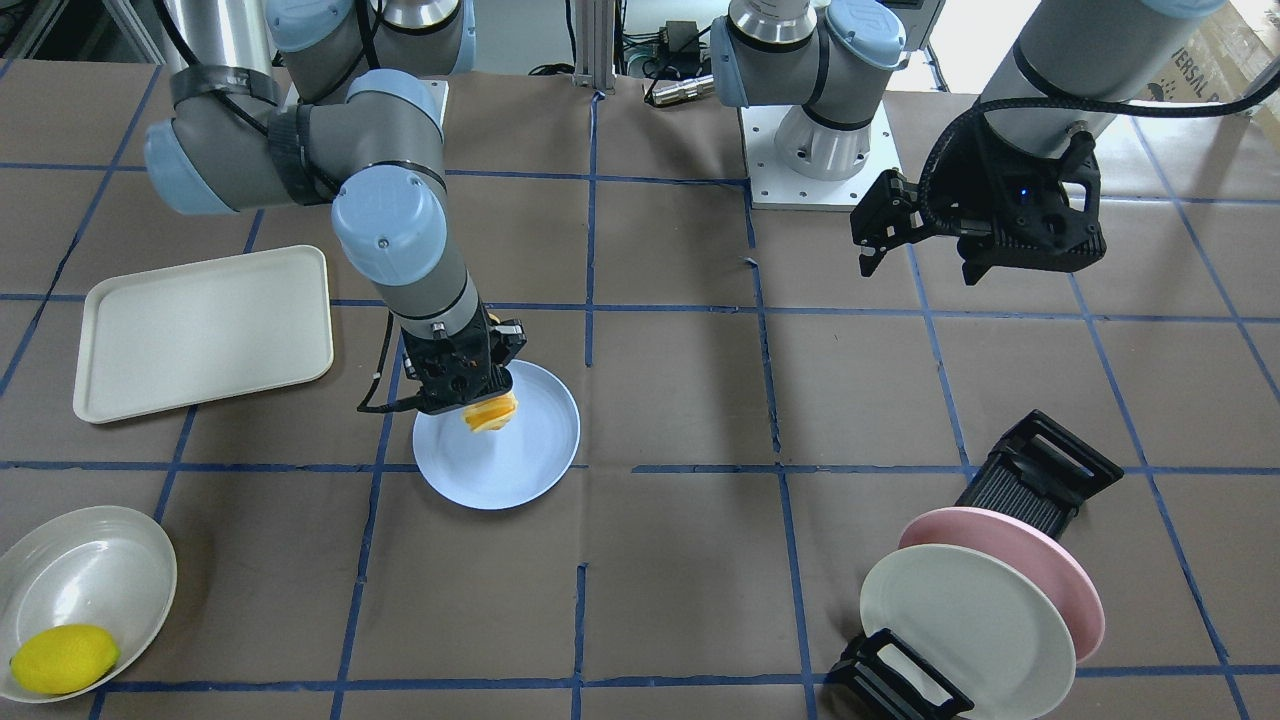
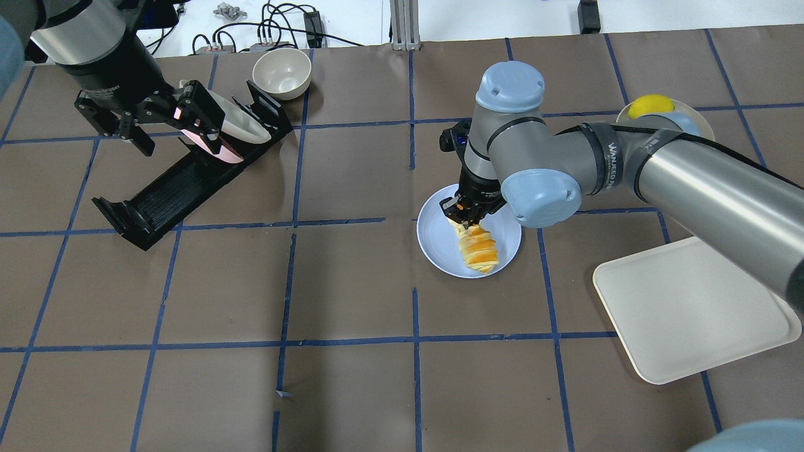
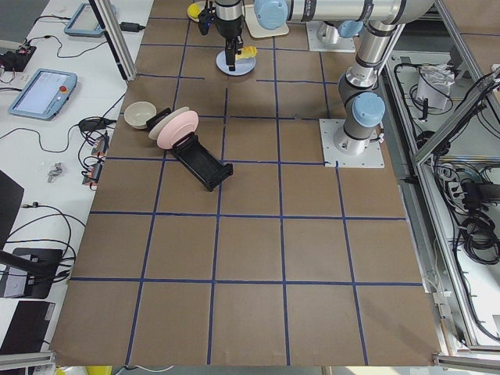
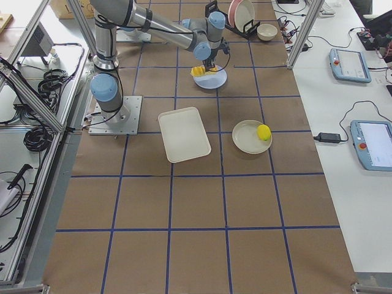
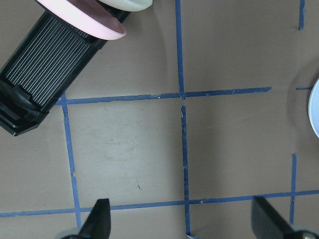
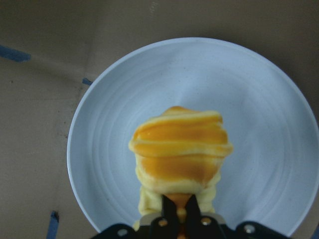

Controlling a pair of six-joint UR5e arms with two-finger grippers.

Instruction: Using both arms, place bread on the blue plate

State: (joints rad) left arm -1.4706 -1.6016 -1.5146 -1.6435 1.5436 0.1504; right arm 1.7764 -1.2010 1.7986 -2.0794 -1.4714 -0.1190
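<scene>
Right tool [image 2: 463, 213], at centre of the overhead frame, points down with its fingers pressed onto one end of the bread [image 2: 478, 248]. The wrist view shows the fingertips [image 6: 182, 215] pinching the striped roll from the bottom edge of the frame, with the roll seen end-on. The bread hangs over the blue plate [image 2: 433, 242] and inside its rim; whether its free end touches the plate cannot be told. The plate lies flat on the brown worktop [image 2: 352, 282], just beside a crossing of blue tape lines.

Next outward, at lower right of the overhead frame, a cream tray [image 2: 691, 307] lies flat, near the plate but apart from it. Beyond the right arm, at upper right, a shallow cream dish [image 1: 85, 565] holds a yellow lemon [image 1: 62, 658] against its rim.

Left tool [image 5: 184, 226] is at upper left of the overhead frame, well apart from the bread. Its wrist view shows both fingertips at the bottom edge, spread wide, with only bare worktop between them. Beside it a black rack [image 2: 169, 188] lies along the worktop. A pink plate [image 1: 1050, 560] and a cream-white plate [image 1: 960, 620] stand on edge in the rack, leaning one against the other. Farthest, at top of the overhead frame, a small cream bowl [image 2: 281, 72] stands upright just beyond the rack.
</scene>
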